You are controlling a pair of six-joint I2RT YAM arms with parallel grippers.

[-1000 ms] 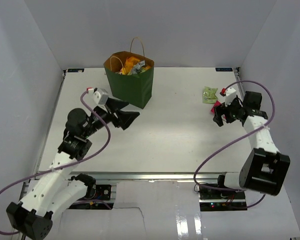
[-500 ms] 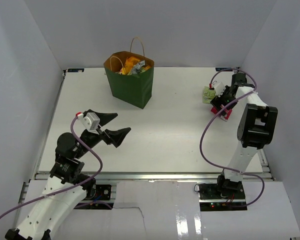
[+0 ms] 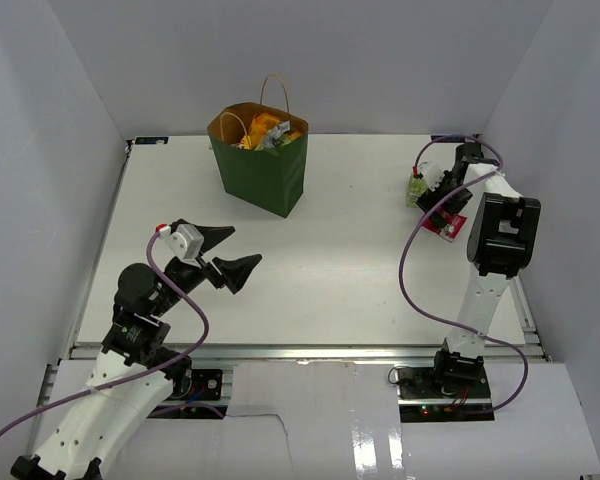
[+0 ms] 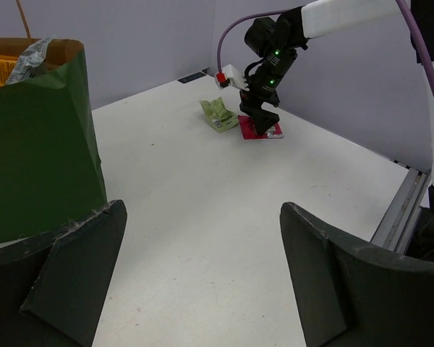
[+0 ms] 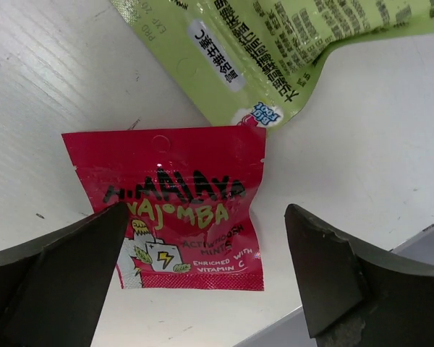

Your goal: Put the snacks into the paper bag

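Gaping wide, the right pincer [image 5: 206, 217] frames a glossy red packet [image 5: 175, 170] seemingly touching a crinkled light-green wrapper [image 5: 275, 50].

Beyond the right wrist's jaws, your light-green packet [image 5: 275, 50] runs off the top edge; the paper bag [image 4: 36, 144] is cropped past the left wrist's left-hand jaw.

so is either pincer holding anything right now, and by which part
Nothing is held. The right pincer hangs open above the flat red plastic snack packet; the left pincer is open and empty.
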